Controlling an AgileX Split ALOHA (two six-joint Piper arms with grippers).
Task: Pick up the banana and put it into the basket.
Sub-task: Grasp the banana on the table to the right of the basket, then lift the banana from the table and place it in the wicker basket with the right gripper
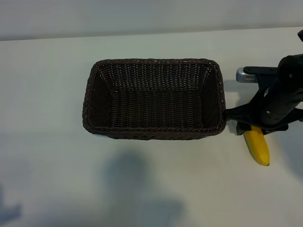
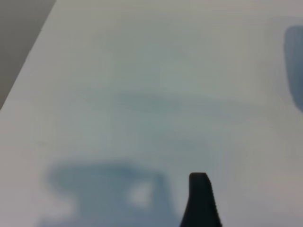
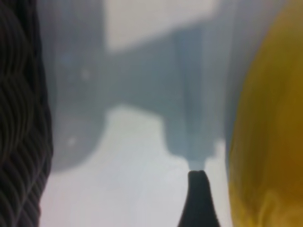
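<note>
The right claw (image 1: 250,126) hangs open over the banana (image 1: 258,147) beside the basket (image 1: 154,132), placed to straddle it; left claw open, idle.

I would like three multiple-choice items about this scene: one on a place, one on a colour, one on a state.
1. Where does the banana lie?
A. inside the basket
B. on the table beside the basket's right end
C. left of the basket

2. What colour is the basket?
A. dark brown
B. white
C. green

3. What does the basket hold?
A. the banana
B. two fruits
C. nothing visible

Answers: 1 B, the exterior view shows it on the table under the right gripper; 2 A, its wicker is dark brown; 3 C, only its woven floor shows.
</note>
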